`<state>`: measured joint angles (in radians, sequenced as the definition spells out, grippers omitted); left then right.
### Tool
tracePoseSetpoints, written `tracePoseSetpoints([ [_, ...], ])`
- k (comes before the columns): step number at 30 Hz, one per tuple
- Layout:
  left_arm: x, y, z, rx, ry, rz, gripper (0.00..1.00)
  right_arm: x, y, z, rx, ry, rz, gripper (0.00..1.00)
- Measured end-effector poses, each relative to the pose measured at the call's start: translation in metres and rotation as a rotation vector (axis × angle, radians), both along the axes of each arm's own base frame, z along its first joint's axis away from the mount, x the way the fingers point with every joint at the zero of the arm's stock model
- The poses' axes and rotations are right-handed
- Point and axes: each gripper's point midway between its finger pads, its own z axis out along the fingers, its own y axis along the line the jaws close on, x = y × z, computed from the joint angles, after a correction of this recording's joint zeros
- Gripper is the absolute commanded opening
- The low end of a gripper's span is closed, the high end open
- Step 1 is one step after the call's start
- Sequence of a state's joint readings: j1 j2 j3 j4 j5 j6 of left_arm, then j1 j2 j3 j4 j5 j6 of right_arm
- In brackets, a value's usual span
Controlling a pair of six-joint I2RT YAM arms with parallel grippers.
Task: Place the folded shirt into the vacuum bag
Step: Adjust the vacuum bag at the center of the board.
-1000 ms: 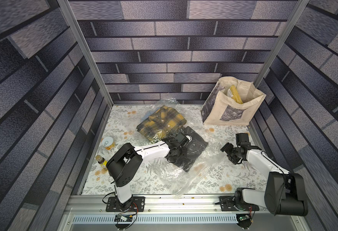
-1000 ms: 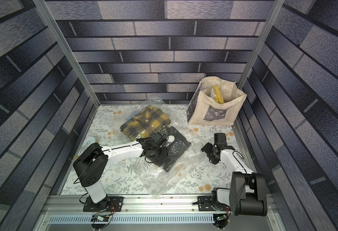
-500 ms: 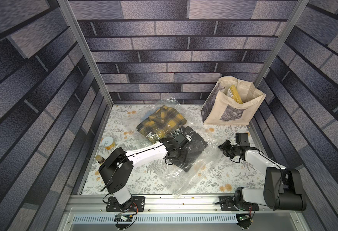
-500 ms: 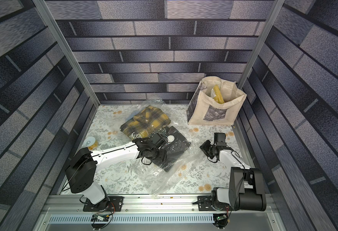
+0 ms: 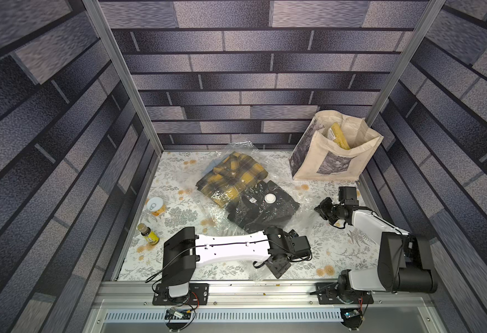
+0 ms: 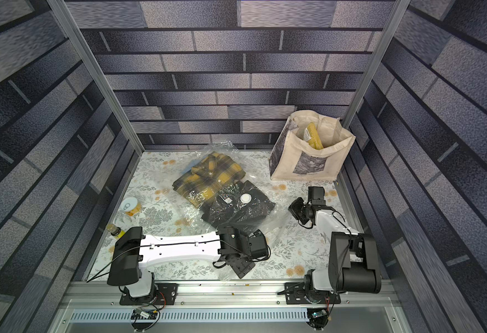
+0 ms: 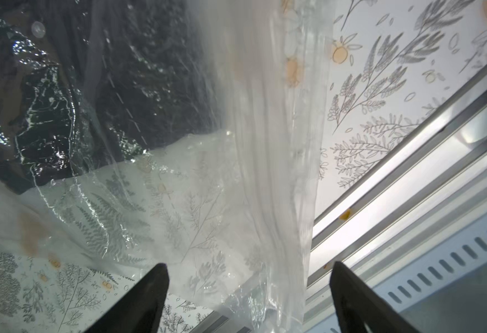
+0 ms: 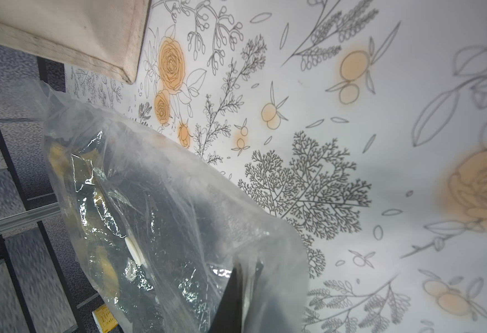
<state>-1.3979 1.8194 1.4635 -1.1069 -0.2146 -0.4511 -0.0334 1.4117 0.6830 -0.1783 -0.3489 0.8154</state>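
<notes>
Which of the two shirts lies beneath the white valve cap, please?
The black shirt: the cap sits over it, while the yellow plaid shirt lies farther back.

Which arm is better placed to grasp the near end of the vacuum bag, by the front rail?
Left. The left gripper has its fingers open around the vacuum bag at its near end. The right gripper is shut on the bag's side edge, farther away.

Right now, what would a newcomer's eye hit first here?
The crinkly clear vacuum bag sprawled mid-table, a black shirt showing through it under a white valve cap, with a yellow plaid shirt just beyond. Next, the beige tote bag standing in the far right corner, and the left arm stretched along the near edge.
</notes>
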Motion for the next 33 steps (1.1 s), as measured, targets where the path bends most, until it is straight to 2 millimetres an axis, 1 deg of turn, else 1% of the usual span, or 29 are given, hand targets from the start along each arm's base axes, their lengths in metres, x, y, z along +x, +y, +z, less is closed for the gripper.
tracePoseSetpoints([
  [2, -0.007, 0.006, -0.009, 0.065, 0.000, -0.030, 0.89, 0.005, 0.000, 0.004, 0.000, -0.008, 0.000, 0.11],
  [4, -0.009, 0.010, -0.014, 0.103, -0.004, -0.060, 0.88, 0.011, 0.000, 0.009, 0.001, -0.020, -0.001, 0.11],
  [7, -0.009, 0.015, -0.019, 0.130, -0.006, -0.086, 0.86, 0.017, 0.000, 0.014, 0.004, -0.031, -0.005, 0.11],
  [9, -0.009, 0.018, -0.023, 0.144, -0.006, -0.102, 0.83, 0.018, 0.000, 0.016, 0.007, -0.034, -0.009, 0.11],
  [11, -0.008, 0.020, -0.026, 0.155, -0.007, -0.119, 0.82, 0.018, 0.000, 0.016, 0.008, -0.034, -0.011, 0.11],
  [15, -0.010, 0.018, -0.031, 0.160, 0.006, -0.147, 0.87, 0.018, 0.000, 0.016, 0.010, -0.028, -0.013, 0.11],
  [20, -0.023, 0.011, -0.033, 0.119, 0.080, -0.160, 0.86, 0.019, 0.000, 0.016, 0.010, -0.024, -0.014, 0.11],
  [25, -0.031, 0.010, -0.036, 0.097, 0.135, -0.165, 0.81, 0.020, 0.000, 0.017, 0.014, -0.022, -0.018, 0.11],
  [28, -0.025, 0.015, -0.038, 0.112, 0.125, -0.159, 0.75, 0.020, 0.000, 0.017, 0.015, -0.021, -0.019, 0.11],
  [30, -0.014, 0.017, -0.037, 0.120, 0.089, -0.152, 0.71, 0.020, 0.000, 0.017, 0.017, -0.021, -0.018, 0.11],
  [31, -0.010, 0.018, -0.037, 0.125, 0.072, -0.151, 0.68, 0.020, 0.000, 0.017, 0.017, -0.021, -0.018, 0.11],
  [33, -0.002, 0.019, -0.036, 0.132, 0.039, -0.150, 0.55, 0.020, 0.000, 0.017, 0.020, -0.020, -0.020, 0.09],
])
